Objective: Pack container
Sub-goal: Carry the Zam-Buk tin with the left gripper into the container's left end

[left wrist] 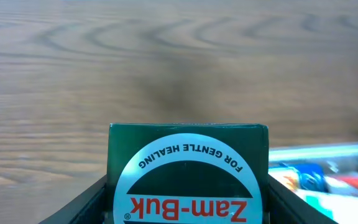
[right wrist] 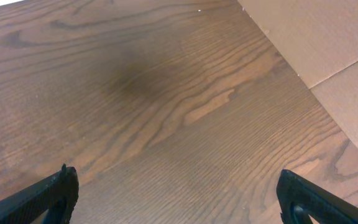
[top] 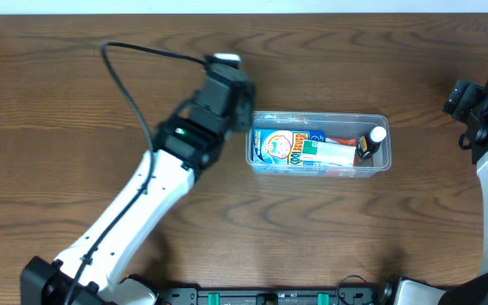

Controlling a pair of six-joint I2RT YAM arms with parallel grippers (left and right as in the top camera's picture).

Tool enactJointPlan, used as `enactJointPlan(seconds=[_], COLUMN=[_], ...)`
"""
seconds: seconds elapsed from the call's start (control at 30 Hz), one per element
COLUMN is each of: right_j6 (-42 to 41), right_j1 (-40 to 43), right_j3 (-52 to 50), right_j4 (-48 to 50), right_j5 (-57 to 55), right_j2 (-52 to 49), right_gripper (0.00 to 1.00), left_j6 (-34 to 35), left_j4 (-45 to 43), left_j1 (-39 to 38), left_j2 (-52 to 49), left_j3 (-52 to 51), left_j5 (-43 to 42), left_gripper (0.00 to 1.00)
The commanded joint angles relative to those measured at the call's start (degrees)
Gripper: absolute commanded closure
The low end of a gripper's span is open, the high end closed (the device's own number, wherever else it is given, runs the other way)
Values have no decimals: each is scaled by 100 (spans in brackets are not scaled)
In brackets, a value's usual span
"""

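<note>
My left gripper (left wrist: 188, 208) is shut on a dark green Zam-Buk box (left wrist: 188, 158), which stands between the two black fingers and fills the bottom of the left wrist view. From overhead, the left gripper (top: 241, 105) hangs just left of the clear plastic container (top: 379, 120), and the box itself is hidden under the wrist. The container's rim (left wrist: 328, 150) shows at the right of the left wrist view. Inside lie a blue packet (top: 280, 146), a white tube (top: 333, 152) and a small white-capped bottle (top: 371, 142). My right gripper (right wrist: 178, 186) stands open over bare wood, at the far right (top: 474, 102) overhead.
A black cable (top: 125, 80) loops from the left arm across the back left of the table. A beige cardboard surface (right wrist: 328, 43) borders the table's edge in the right wrist view.
</note>
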State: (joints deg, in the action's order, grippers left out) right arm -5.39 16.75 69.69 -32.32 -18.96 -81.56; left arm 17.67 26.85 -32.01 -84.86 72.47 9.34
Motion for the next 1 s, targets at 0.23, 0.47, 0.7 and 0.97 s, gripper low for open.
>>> enactJointPlan(seconds=[0.23, 0.47, 0.7, 0.97], right_j6=[76, 76, 74, 74], right_j1=[33, 33, 33, 31], right_j3=[85, 85, 85, 85], right_j4=[-7, -9, -7, -7], right_j5=[-50, -50, -50, -50], right_j2=[72, 72, 72, 72], right_gripper=[1, 1, 1, 1], left_j6=[540, 1012, 1073, 1073], left_j4=[299, 378, 267, 245], left_j1=[-1069, -1180, -1180, -1180], left_j2=[-514, -1185, -1659, -1700], left_j3=[17, 17, 17, 17], left_j5=[17, 15, 15, 15], left_gripper=[45, 45, 44, 31])
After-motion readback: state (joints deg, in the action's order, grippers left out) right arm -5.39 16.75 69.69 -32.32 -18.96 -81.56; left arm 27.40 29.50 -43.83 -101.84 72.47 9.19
